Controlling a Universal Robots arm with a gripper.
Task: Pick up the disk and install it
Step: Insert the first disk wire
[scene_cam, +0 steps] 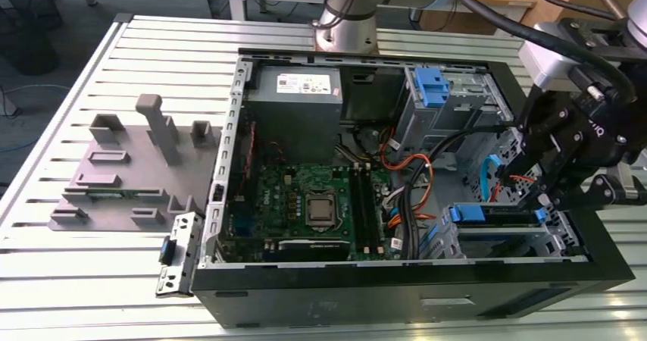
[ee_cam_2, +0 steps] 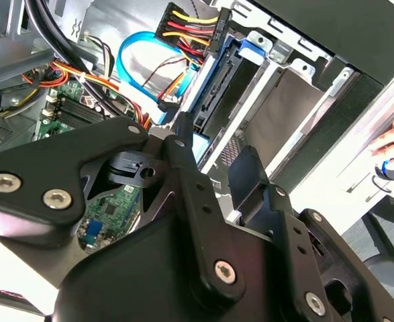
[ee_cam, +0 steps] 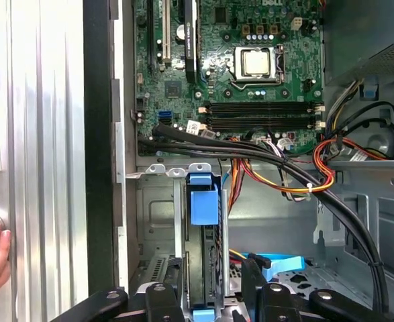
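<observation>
The tool (ee_cam: pixel 213 305) is part open and not holding the disk (ee_cam: pixel 202 261), seated edgewise in the bay (ee_cam: pixel 158 221). Pressing should be staying straight, clearing cables (ee_cam: pixel 297 178) at 2 o'clock.

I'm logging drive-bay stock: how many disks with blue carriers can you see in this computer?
1. The disk sits in the drive cage on the exterior view's right, next to the motherboard. Others may be hidden behind the arm.

No print can be read with certainty: the white sticker (scene_cam: pixel 306 84) on the grey power supply (scene_cam: pixel 295 110) carries lines too small to make out.
</observation>
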